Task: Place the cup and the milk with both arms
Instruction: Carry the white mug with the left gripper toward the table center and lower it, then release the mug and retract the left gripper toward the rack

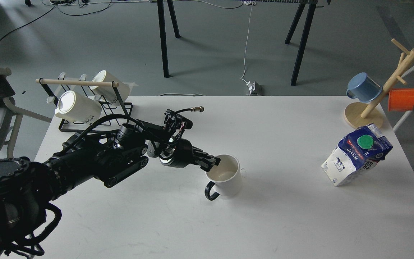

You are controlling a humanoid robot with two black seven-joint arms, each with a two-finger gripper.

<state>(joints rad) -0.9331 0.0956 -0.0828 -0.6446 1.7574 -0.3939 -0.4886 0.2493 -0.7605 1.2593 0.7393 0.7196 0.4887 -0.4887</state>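
Note:
A white cup (225, 176) with a black handle is tilted near the middle of the white table (207, 223). My left gripper (212, 163) is opening at the cup's left rim, one finger inside and one outside. A blue and white milk carton (356, 154) with a green cap stands tilted near the table's right edge. My right gripper is out of view.
A black wire rack (84, 104) with two white mugs stands at the back left corner. A wooden mug tree (376, 97) with a blue mug and an orange mug stands at the back right corner. Black table legs and cables are on the floor behind.

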